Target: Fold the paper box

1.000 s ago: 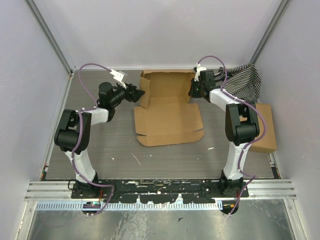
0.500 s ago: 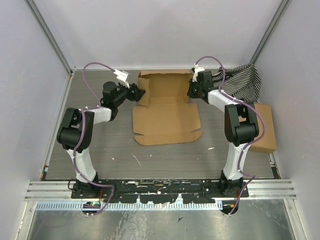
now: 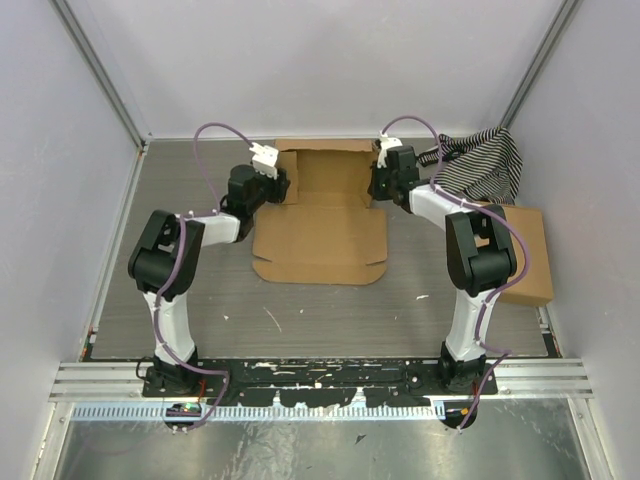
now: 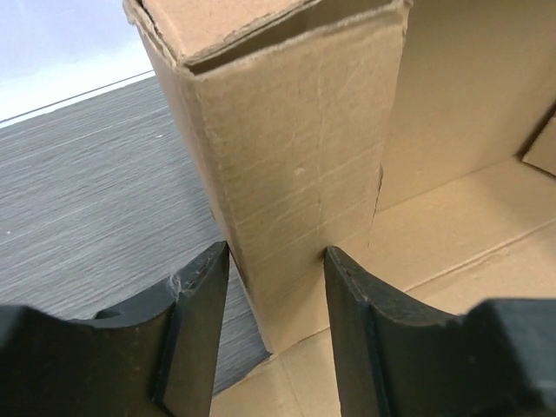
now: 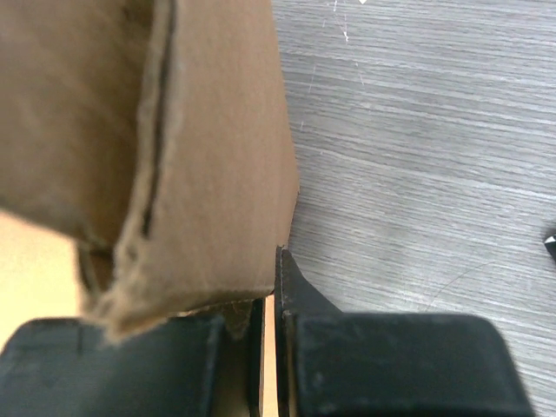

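Box: the box [image 3: 320, 235] sits at the far middle of the table [image 3: 120, 280], between the two arms. The back and side walls are up and the front panel lies flat toward the bases.
Left gripper: the left gripper [image 3: 277, 182] is at medium width, straddling the left side wall, with both fingers [image 4: 195, 321] seemingly against it.
Right gripper: the right gripper [image 3: 377, 180] is nearly closed at the right side wall. A thin tan strip between the jaws looks like pinched card.
Risk, spring-back: the side walls are doubled over but not locked, so letting go of either side could let it flop open.
Risk, tear: the left wall's corner slit already looks ragged, and a twist from the fingers might rip it further.
Risk, skid: an uneven push from the two sides would probably slide or skew the whole sheet.
Risk, snag: the cloth [image 3: 485, 165] lies close behind the right arm and could catch on it.
Hidden: the arms cover the wall tabs from above, so I cannot tell whether they are seated.
Cut off: the right wrist view is blurred close up, so I cannot confirm which layer is gripped.
Nearby: a second box [image 3: 530, 265] sits at the right edge, apart from the work.
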Robot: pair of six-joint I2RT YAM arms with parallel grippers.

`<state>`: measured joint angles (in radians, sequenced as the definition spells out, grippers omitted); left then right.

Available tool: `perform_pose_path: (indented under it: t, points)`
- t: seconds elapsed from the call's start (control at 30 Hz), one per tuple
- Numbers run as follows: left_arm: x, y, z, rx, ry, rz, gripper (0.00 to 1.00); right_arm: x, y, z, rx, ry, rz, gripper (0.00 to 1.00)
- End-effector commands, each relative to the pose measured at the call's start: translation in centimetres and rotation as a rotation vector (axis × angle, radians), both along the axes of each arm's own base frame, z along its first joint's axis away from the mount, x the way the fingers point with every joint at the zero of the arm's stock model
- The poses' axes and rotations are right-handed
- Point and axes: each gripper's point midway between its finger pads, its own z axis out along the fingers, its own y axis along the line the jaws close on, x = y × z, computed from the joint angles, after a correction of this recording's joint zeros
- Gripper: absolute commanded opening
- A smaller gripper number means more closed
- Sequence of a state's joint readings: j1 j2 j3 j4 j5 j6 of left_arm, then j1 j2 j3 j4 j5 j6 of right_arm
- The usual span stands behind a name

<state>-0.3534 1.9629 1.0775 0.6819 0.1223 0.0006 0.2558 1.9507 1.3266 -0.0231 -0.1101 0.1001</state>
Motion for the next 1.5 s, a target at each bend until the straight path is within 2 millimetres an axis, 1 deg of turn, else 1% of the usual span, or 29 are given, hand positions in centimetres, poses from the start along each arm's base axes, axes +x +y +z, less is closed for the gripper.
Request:
perform_pose_path:
  t: [0.0,0.23,0.3,0.37,0.5,0.6,0.67,0.7,0.77,0.83,0.9,0.97,1.17,1.27,1.3,1.33,1.37,1.47]
  points:
    - [1.8,1.4,0.0,0.056,-0.048,0.118,0.51,-1.5,1.6,1.4,0.002,-0.016,0.056,0.06]
    - [2.7,1.7,-0.5,0.036,-0.079,0.173,0.44,-1.7,2.3,1.4,0.001,-0.021,0.074,0.06]
    - [2.9,1.7,-0.3,0.015,-0.093,0.185,0.40,-1.7,2.3,1.5,-0.001,-0.021,0.075,0.06]
    - [3.0,2.1,-0.4,0.006,-0.094,0.223,0.31,-1.8,2.4,1.5,-0.003,-0.018,0.072,0.06]
    - [2.6,3.1,-0.5,0.057,-0.058,0.307,0.01,-2.1,2.5,1.4,-0.006,-0.001,0.045,0.06]
    - [1.8,4.6,-0.4,0.159,0.027,0.425,0.00,-2.4,2.5,1.2,-0.023,0.045,-0.007,0.05]
    - [0.9,5.5,-0.3,0.248,0.094,0.498,0.00,-2.8,2.5,0.9,-0.013,0.083,-0.042,0.05]
    - [0.2,6.2,-0.6,0.302,0.132,0.540,0.00,-3.0,2.6,0.9,0.006,0.101,-0.062,0.05]
    - [-0.7,7.0,0.1,0.336,0.151,0.615,0.00,-3.3,3.0,0.5,0.036,0.141,-0.088,0.04]
    - [-1.2,7.2,0.6,0.345,0.154,0.642,0.00,-3.4,3.4,0.2,0.048,0.163,-0.106,0.04]
    - [-1.7,7.3,0.8,0.351,0.161,0.657,0.00,-3.4,3.8,0.1,0.047,0.172,-0.119,0.03]
    - [-2.1,7.4,0.3,0.363,0.188,0.663,0.00,-3.3,4.1,0.1,0.046,0.180,-0.124,0.03]
    - [-3.1,8.1,-1.1,0.383,0.243,0.697,0.00,-3.3,4.3,0.8,0.066,0.184,-0.146,0.02]
    - [-3.3,7.8,-1.2,0.363,0.251,0.680,0.00,-3.3,4.4,1.1,0.071,0.186,-0.144,0.02]
    - [-3.5,7.6,-1.3,0.353,0.258,0.665,0.01,-3.2,4.4,1.1,0.072,0.189,-0.144,0.02]
    - [-3.6,7.4,-1.3,0.341,0.267,0.657,0.14,-3.2,4.4,1.1,0.072,0.192,-0.143,0.02]
    - [-3.7,7.2,-1.1,0.325,0.278,0.646,0.28,-3.2,4.5,1.0,0.073,0.198,-0.142,0.02]
    - [-4.5,7.0,-0.6,0.302,0.308,0.638,0.53,-3.2,4.8,0.6,0.078,0.221,-0.138,0.02]
